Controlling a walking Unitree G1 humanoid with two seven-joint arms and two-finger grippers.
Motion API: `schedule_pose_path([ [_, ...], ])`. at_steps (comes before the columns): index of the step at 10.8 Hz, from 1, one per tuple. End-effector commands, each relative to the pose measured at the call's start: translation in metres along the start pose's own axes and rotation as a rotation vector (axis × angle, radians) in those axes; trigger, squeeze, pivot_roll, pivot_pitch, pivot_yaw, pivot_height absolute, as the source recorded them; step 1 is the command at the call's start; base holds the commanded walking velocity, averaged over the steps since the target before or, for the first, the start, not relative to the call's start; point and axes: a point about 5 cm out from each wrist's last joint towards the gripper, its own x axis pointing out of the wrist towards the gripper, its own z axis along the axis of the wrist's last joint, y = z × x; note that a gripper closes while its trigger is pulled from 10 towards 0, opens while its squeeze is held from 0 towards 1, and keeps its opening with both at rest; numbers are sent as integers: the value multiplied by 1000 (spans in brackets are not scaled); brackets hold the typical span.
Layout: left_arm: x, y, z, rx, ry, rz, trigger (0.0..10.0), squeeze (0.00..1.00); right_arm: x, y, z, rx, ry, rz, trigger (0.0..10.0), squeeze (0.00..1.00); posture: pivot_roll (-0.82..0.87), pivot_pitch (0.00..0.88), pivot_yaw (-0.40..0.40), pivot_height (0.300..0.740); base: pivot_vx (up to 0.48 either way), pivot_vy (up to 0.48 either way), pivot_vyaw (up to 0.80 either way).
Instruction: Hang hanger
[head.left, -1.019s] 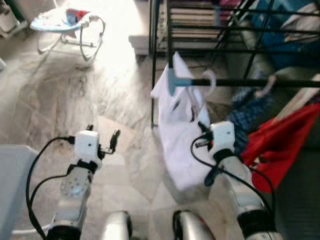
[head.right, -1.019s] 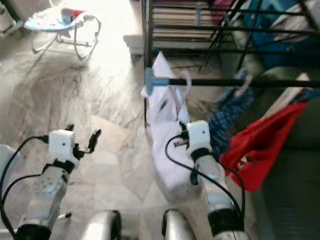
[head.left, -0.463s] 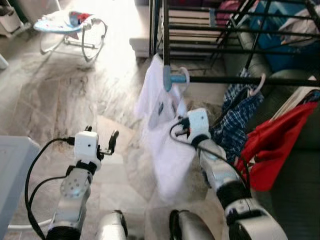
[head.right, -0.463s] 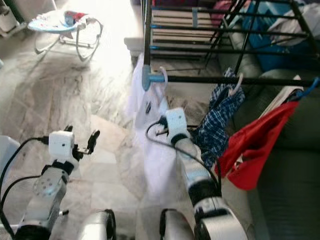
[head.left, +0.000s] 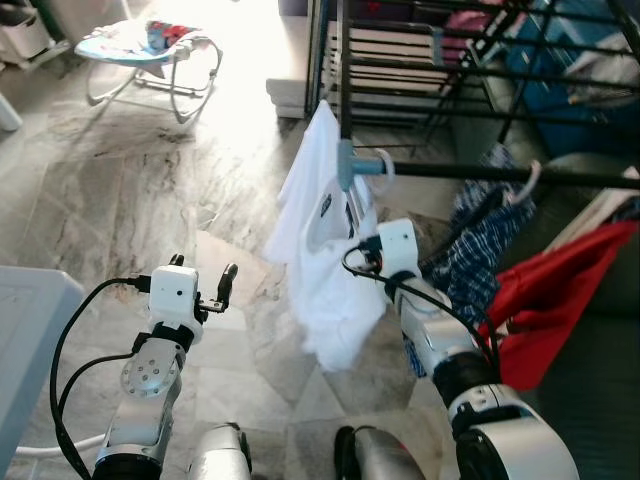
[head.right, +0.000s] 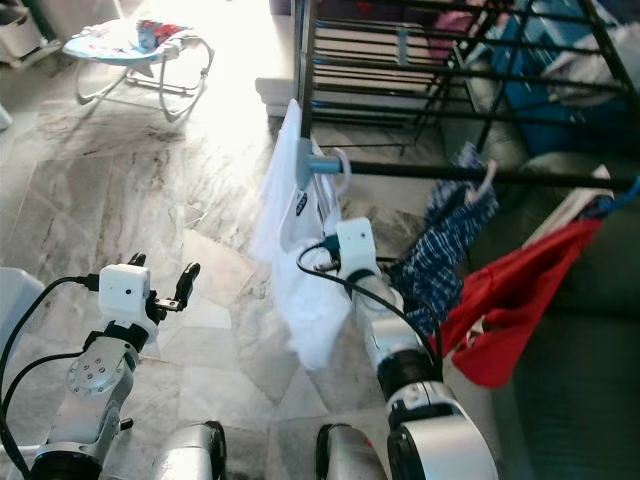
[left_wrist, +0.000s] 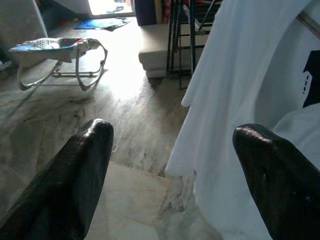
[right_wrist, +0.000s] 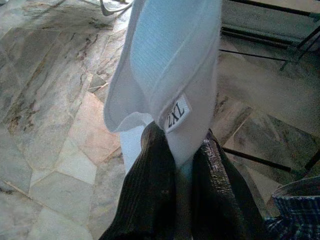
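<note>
A marble floor (head.left: 120, 190) lies under a black drying rack (head.left: 470, 172). The right pincer (right_wrist: 176, 165) is closed on the white shirt's (head.left: 325, 270) collar; its hanger hook (head.left: 381, 165) is seen at twelve o'clock, over the rail. The left pincer (head.left: 205, 285) is held wide, well apart. A plaid shirt (head.left: 470, 250) hangs at three o'clock.

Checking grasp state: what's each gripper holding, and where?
Right gripper pinches the white shirt at its collar, by the 2XL tag. Left gripper holds nothing.

right claw (right_wrist: 179, 160) pinched on white shirt (right_wrist: 170, 55) | 2XL label (right_wrist: 178, 114) at fingertips | marble floor (right_wrist: 45, 100) below
</note>
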Motion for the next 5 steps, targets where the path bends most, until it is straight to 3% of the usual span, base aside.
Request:
schedule_pose_path([
  [1, 0, -3, -1, -1, 9, -4, 10000, 0, -12, -3, -47, 54, 206, -15, 10000, 0, -1, 154, -66, 740, 0, 0, 0],
  [3, -1, -3, -2, -2, 14, -1, 10000, 0, -17, -8, -56, 73, 220, -36, 10000, 0, -3, 155, -67, 740, 0, 0, 0],
  [4, 0, -4, -2, -4, 13, 0, 10000, 0, -17, -10, -52, 110, 184, -48, 10000, 1000, -4, 154, -68, 740, 0, 0, 0],
  [5, 0, -4, -2, -4, 13, 1, 10000, 0, -16, -10, -47, 136, 151, -42, 10000, 1000, -4, 154, -68, 740, 0, 0, 0],
])
